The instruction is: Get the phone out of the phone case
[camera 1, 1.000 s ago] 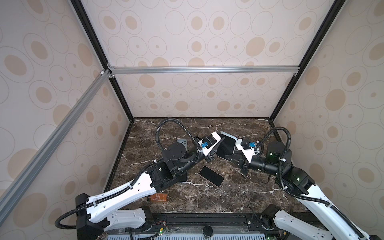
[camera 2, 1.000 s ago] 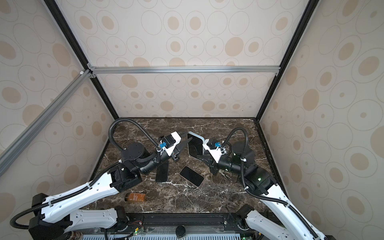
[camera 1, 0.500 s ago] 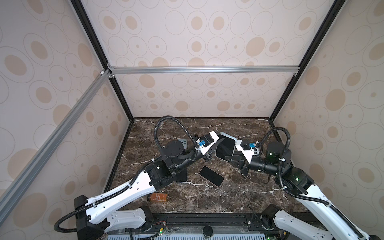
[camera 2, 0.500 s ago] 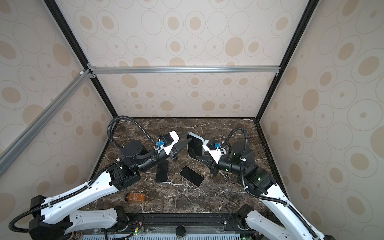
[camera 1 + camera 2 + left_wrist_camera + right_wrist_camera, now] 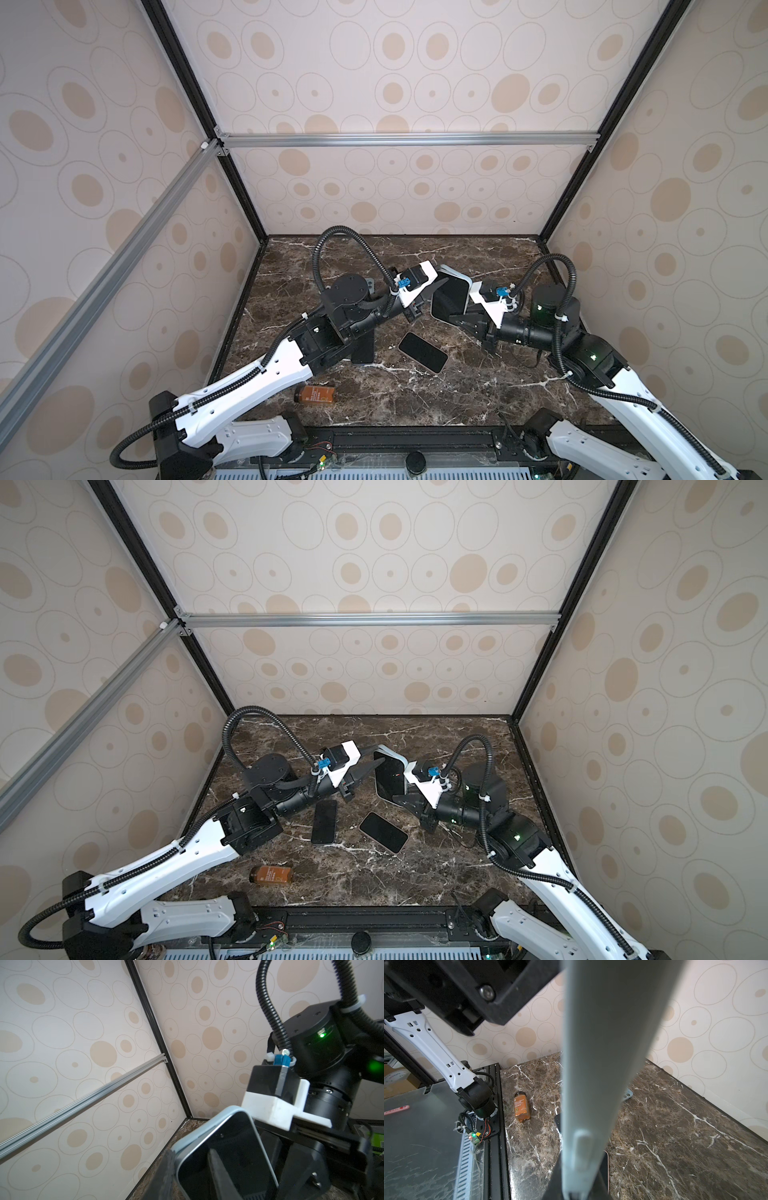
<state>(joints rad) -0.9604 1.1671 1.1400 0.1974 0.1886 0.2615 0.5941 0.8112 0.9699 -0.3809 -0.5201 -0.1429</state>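
A phone with a black screen [image 5: 449, 299] [image 5: 390, 777] sits in a pale blue phone case [image 5: 457, 272] [image 5: 388, 754] [image 5: 207, 1124]. It is held upright above the marble table in both top views. My right gripper [image 5: 457, 318] [image 5: 401, 800] [image 5: 577, 1192] is shut on its lower end; the right wrist view shows the case [image 5: 602, 1043] edge-on. My left gripper [image 5: 438, 282] [image 5: 380, 756] [image 5: 189, 1151] straddles the upper corner. One of its fingers [image 5: 166, 1169] lies against the case's outer edge, the other over the screen.
Two bare dark phones [image 5: 324, 821] [image 5: 383, 832] lie flat on the table below the grippers. An orange spice bottle [image 5: 314, 394] [image 5: 271, 874] [image 5: 521, 1109] lies near the front edge. A small pale blue piece [image 5: 628, 1095] rests on the table behind. Patterned walls enclose three sides.
My left arm has shifted a little and its fingers have opened slightly round the case's upper corner. The right gripper and the phone have stayed put.
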